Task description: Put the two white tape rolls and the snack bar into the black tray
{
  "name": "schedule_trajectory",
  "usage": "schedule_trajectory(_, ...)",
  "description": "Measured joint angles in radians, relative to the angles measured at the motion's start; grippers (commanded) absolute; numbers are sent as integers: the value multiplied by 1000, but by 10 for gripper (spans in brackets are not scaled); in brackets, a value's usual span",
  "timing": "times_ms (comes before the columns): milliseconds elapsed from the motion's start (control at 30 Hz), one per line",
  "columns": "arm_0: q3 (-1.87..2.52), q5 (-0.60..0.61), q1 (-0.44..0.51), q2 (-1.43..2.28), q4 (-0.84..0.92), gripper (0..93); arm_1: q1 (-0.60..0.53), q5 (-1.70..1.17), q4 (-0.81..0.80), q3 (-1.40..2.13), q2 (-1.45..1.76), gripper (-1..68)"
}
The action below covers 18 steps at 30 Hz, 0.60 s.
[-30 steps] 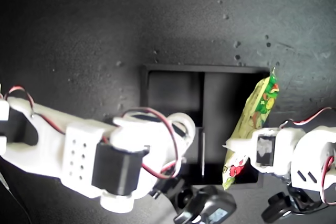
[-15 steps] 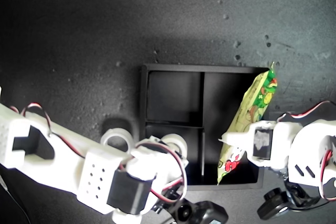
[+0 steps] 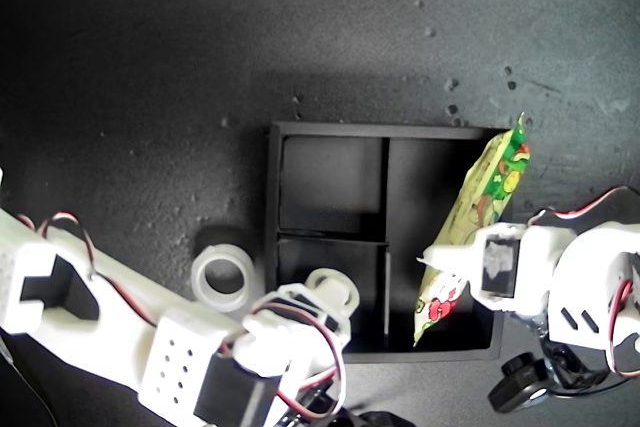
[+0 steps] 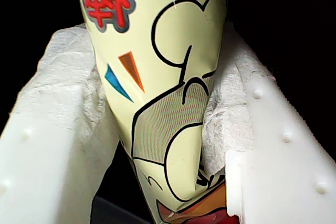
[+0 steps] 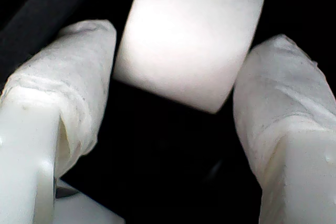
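The black tray [image 3: 275, 247] sits mid-table in the exterior view. The snack bar [image 3: 490, 187] hangs tilted over the tray's long compartment on the exterior view's right, its far tip above the tray's rim. My first gripper [image 3: 452, 262] [image 4: 163, 87] is shut on the bar's lower half, its padded fingers [image 4: 73, 93] pressing the wrapper [image 4: 157, 51]. My second gripper [image 3: 332, 297] [image 5: 181, 51] is over the tray's near small compartment, shut on a white tape roll [image 5: 189, 40]. In the exterior view that roll is mostly visible at the gripper's tip. The other white tape roll [image 3: 222, 279] lies flat on the table just beyond the tray's left wall in the exterior view.
The dark tabletop [image 3: 150, 67] stretches bare behind and to the exterior view's left of the tray. The tray's far small compartment [image 3: 330, 182] holds nothing. The second arm's white body [image 3: 110, 327] fills the exterior view's bottom left, and the first arm's body [image 3: 590, 287] its right edge.
The second arm has drawn back toward the exterior view's bottom left, uncovering the loose tape roll beside the tray. The first gripper has shifted slightly with the snack bar.
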Motion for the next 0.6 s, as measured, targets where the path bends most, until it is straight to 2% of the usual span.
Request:
schedule_trajectory(433,-3,52,9,51,0,190,9,6,12,0,0,6)
schedule_trajectory(500,-3,78,9,83,0,189,14,11,15,0,0,72)
schedule_trajectory(600,41,110,9,172,0,186,20,14,37,8,0,124)
